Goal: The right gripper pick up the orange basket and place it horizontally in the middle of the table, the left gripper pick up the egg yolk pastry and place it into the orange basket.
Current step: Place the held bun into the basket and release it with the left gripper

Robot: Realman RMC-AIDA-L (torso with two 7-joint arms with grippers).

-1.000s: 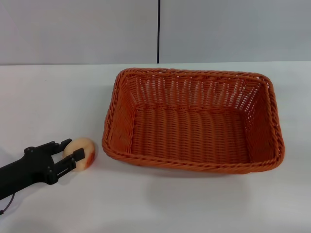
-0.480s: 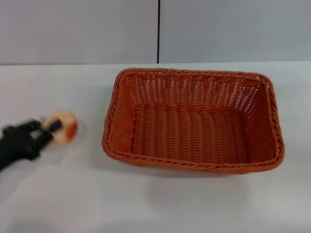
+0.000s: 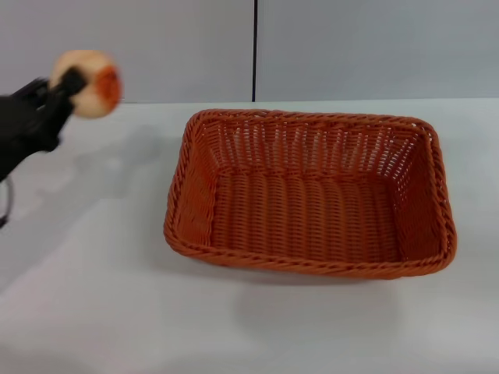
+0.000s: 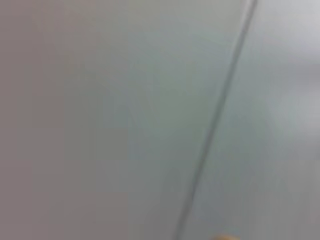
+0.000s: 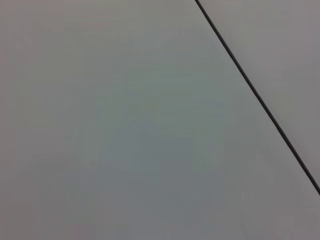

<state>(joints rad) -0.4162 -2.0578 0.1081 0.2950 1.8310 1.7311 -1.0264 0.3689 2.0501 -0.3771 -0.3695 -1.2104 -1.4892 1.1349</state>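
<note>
The orange basket (image 3: 308, 195) lies lengthwise across the middle of the white table (image 3: 93, 296), empty inside. High at the far left of the head view, my left gripper (image 3: 78, 87) is shut on the egg yolk pastry (image 3: 88, 83), a pale round ball with an orange-red patch, held well above the table and to the left of the basket. A sliver of the pastry (image 4: 225, 236) peeks in at the edge of the left wrist view, which otherwise faces the grey wall. The right gripper is out of view.
A pale grey wall (image 3: 351, 47) with a dark vertical seam (image 3: 254, 51) backs the table. The left arm's shadow falls on the tabletop at the left. The right wrist view holds only the wall and its seam (image 5: 260, 95).
My left gripper has lifted the pastry off the table, from beside the basket's front left corner up to high at the far left. The basket has stayed still.
</note>
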